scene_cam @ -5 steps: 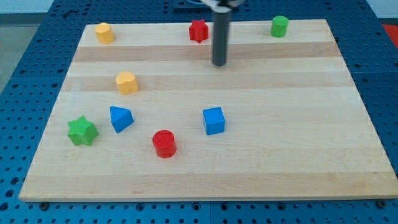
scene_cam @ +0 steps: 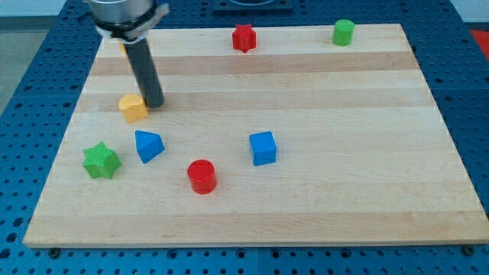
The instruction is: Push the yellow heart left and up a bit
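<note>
Yellow heart (scene_cam: 133, 108) — touching my tip (scene_cam: 153, 103)

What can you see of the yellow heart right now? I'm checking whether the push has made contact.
The yellow heart is a small, solid, matte block, apparently plastic, lying flat on the wooden board toward the view's left. Its lobed outline is hard to make out at this angle. My tip sits right against its right side, apparently touching. No other block touches it; the blue triangle-like block lies below it, apart.
</note>
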`<action>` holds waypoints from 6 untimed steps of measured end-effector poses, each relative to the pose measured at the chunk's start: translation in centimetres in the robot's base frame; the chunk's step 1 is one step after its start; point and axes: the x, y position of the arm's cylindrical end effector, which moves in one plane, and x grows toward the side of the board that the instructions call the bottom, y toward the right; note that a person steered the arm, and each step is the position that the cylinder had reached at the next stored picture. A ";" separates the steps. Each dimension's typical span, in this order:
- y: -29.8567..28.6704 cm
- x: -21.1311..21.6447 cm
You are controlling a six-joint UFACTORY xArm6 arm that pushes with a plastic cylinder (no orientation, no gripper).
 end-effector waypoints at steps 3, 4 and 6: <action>-2.0 4.6; -3.9 3.4; -0.6 3.3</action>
